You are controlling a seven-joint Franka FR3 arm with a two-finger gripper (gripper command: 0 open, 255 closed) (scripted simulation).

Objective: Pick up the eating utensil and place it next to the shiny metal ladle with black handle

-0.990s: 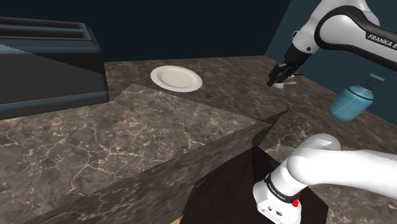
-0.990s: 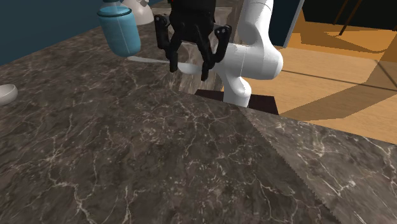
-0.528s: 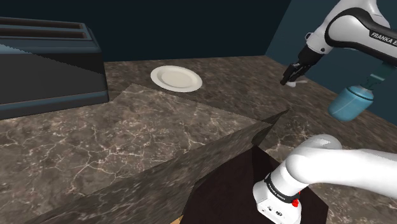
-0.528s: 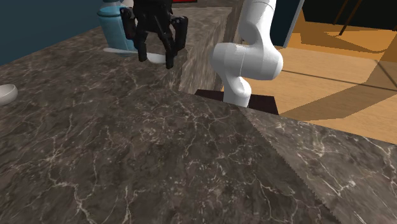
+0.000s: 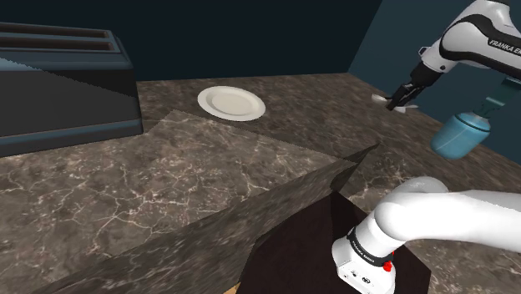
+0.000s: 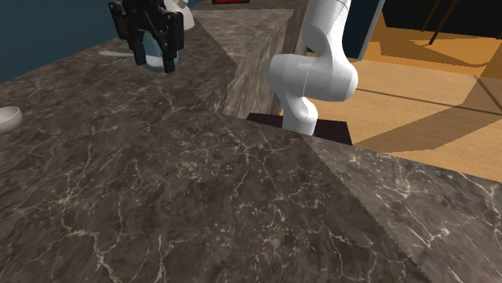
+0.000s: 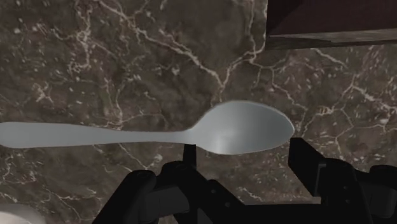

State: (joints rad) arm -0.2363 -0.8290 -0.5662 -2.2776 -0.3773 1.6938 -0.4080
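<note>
gripper [image 7: 245, 150] had its fingers wide apart but closed on the spoon [image 7: 248, 127]. one finger sat at the neck and the other at the tip of the bowl, so the bowl filled the gap end to end. nothing else was touched.

spoon's long axis ran straight across from finger to finger. the handle stuck out well past the neck-side finger, and the bowl's hollow faced the wrist camera. in the second exterior view the handle [image 6: 113, 53] poked out roughly level toward that view's left of the gripper [image 6: 153, 63].

in the shoulder view the gripper [image 5: 403, 100] was over the far part of the counter [image 5: 250, 159], near the blue jar [image 5: 462, 134]. it was well apart from the plate [image 5: 232, 103] and the toaster [image 5: 63, 79].

hard to read:
- spoon [image 5: 389, 98] was only a pale sliver at the fingertips in the shoulder view, so its direction was unclear there.
- couldn't tell how high it was off the counter.
- jar was mostly hidden behind the gripper in the second exterior view.
- a white shape [image 6: 183, 12] beyond the gripper was cut by the frame edge, and i couldn't tell what it was.
- a white bit [image 7: 9, 215] near the handle's end was also cut off and unidentifiable.
</note>
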